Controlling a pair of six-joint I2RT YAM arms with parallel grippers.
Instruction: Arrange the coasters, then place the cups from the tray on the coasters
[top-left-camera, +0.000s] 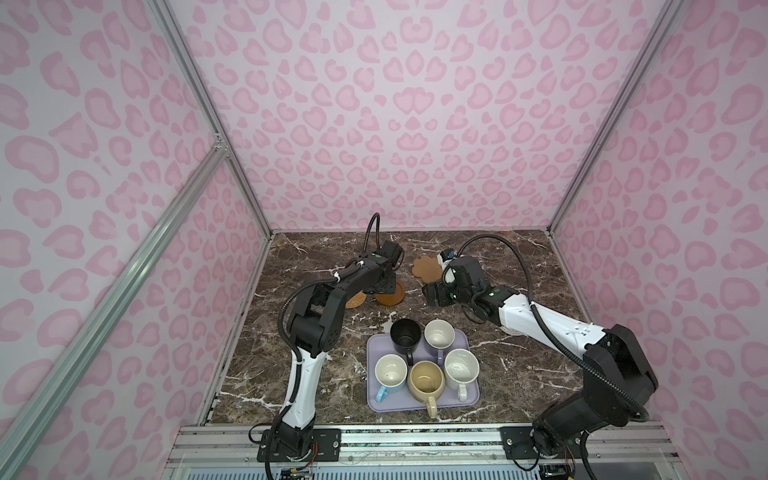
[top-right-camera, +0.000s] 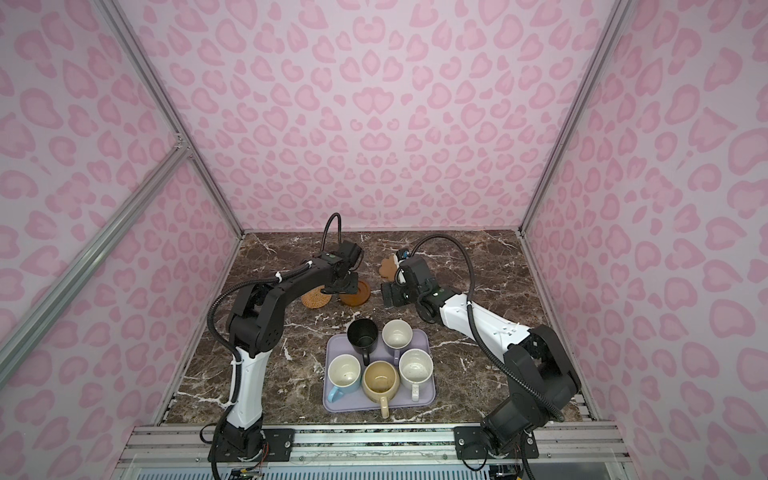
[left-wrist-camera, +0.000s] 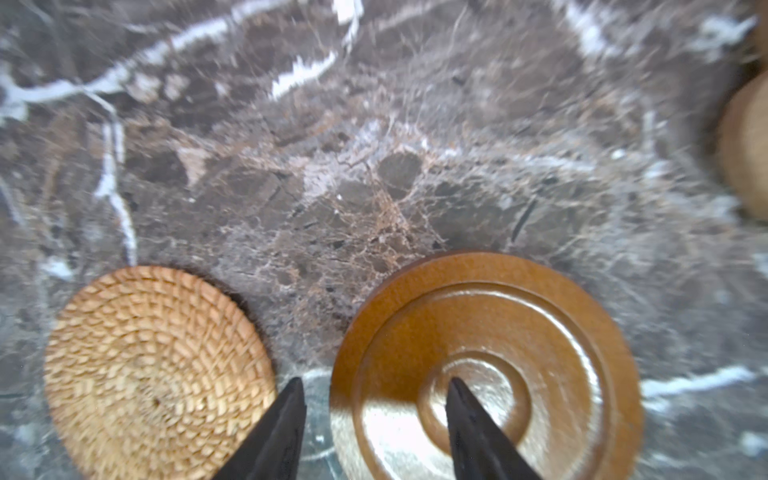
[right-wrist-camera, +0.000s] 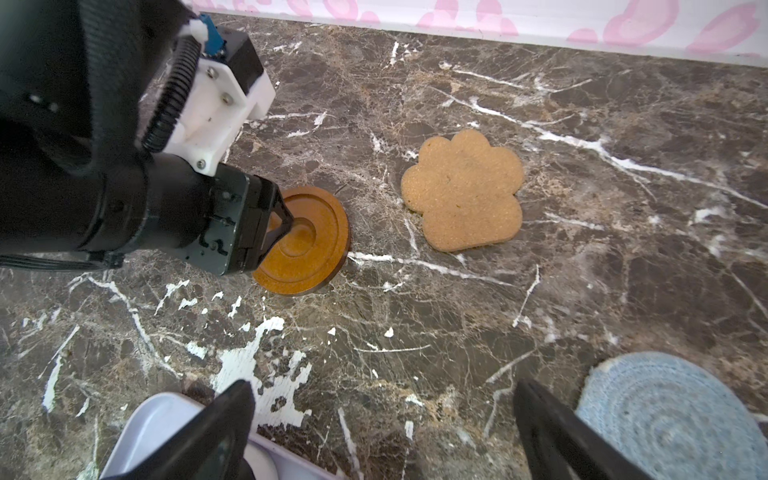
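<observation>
Three coasters show in both top views at the far side of the table: woven rattan (top-left-camera: 356, 300), dark brown round (top-left-camera: 392, 298) and tan paw-shaped (top-left-camera: 427, 268). My left gripper (left-wrist-camera: 376, 382) is open low over the brown coaster (left-wrist-camera: 519, 332). One fingertip stands above its centre, the other beside its rim, next to the rattan coaster (left-wrist-camera: 153, 365). My right gripper (right-wrist-camera: 384, 388) hangs open over bare table, holding nothing, with a grey-blue knitted coaster (right-wrist-camera: 673, 424) beside it. The lavender tray (top-left-camera: 374, 345) holds the black (top-left-camera: 405, 336), lavender (top-left-camera: 439, 332), light blue (top-left-camera: 390, 372), yellow-beige (top-left-camera: 424, 380) and speckled white (top-left-camera: 460, 365) cups.
The table is dark brown marble, enclosed by pink patterned walls on three sides. The right arm (top-left-camera: 540, 324) stretches across the table's right half toward the middle. A corner of the tray (right-wrist-camera: 158, 424) lies close under one right finger.
</observation>
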